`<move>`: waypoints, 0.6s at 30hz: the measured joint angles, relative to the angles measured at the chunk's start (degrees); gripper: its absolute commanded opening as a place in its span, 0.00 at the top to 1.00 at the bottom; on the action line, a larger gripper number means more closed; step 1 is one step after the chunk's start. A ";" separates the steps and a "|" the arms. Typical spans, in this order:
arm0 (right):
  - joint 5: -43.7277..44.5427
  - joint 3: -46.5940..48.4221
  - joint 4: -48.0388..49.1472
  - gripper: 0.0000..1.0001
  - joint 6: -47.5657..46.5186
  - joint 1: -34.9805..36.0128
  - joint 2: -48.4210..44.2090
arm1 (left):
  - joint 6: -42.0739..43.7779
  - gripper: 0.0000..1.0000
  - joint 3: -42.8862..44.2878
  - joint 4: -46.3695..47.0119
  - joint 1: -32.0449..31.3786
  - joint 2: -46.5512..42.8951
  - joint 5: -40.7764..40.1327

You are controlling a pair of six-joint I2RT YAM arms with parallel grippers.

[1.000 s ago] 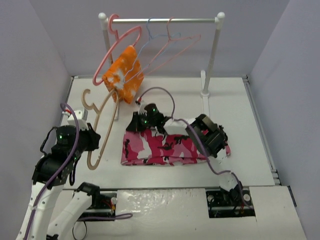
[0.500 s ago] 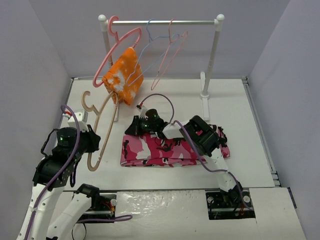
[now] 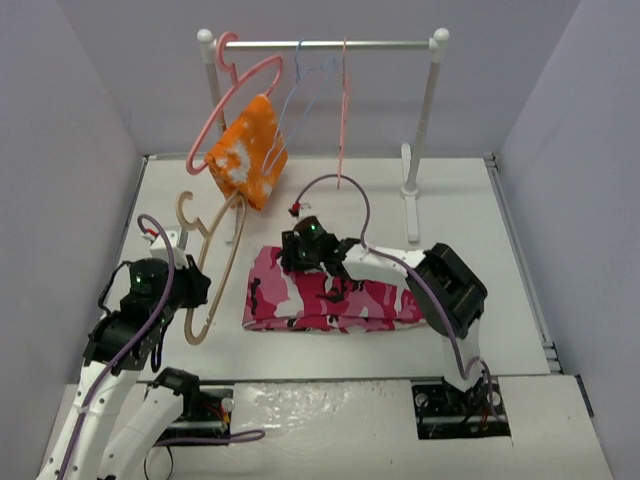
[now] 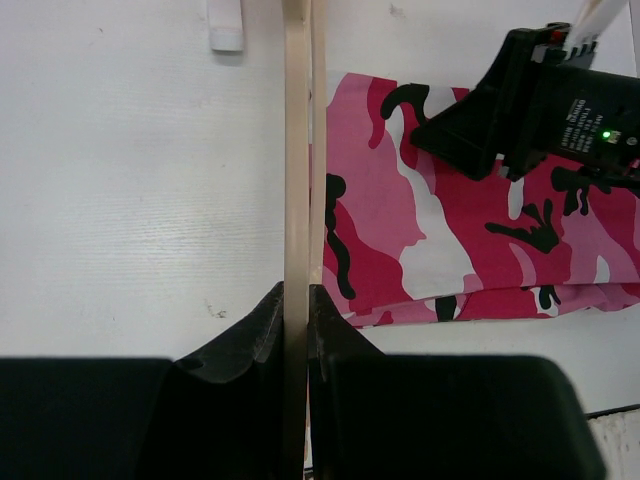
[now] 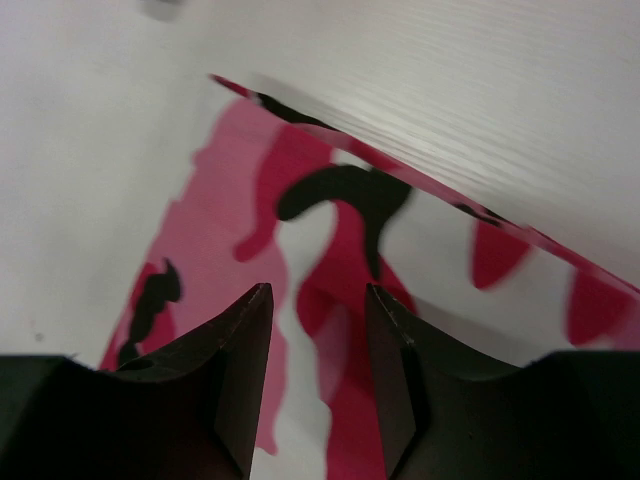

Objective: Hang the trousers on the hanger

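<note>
Beside hanger [image 4: 297, 150], camouflage trousers [image 3: 330, 305] (folded)

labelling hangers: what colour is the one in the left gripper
Beige hanger, best seen in the left wrist view.

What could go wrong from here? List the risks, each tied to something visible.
1. The left claw pinches one thin bar of the hanger; it may swivel or slip when moved.
2. The right claw is open above the folded trousers; closing there may catch only the top layer.
3. The hanger's upper end sits near the rack post; lifting could snag it.
</note>
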 measured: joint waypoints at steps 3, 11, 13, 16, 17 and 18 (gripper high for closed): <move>8.20 -5.11 -4.58 0.46 1.22 -0.26 -4.55 | -0.44 1.00 -1.26 1.19 -0.02 0.14 0.68; 22.12 -21.48 -15.96 0.30 9.34 -7.35 -19.32 | -0.55 1.00 -1.57 2.95 -0.03 0.82 1.58; 22.53 -24.39 -17.30 0.30 10.14 -11.78 -21.61 | -0.58 1.00 -1.57 3.27 -0.03 0.90 1.69; 21.47 -26.91 -18.06 0.30 10.85 -18.41 -22.53 | -0.70 1.00 -1.57 3.90 -0.05 1.23 1.97; 21.13 -27.15 -17.93 0.30 10.77 -19.90 -22.79 | -0.74 1.00 -1.57 4.05 -0.07 1.37 2.08; 20.95 -27.34 -17.82 0.30 10.51 -20.99 -22.93 | -0.77 1.00 -1.57 4.20 -0.08 1.49 2.17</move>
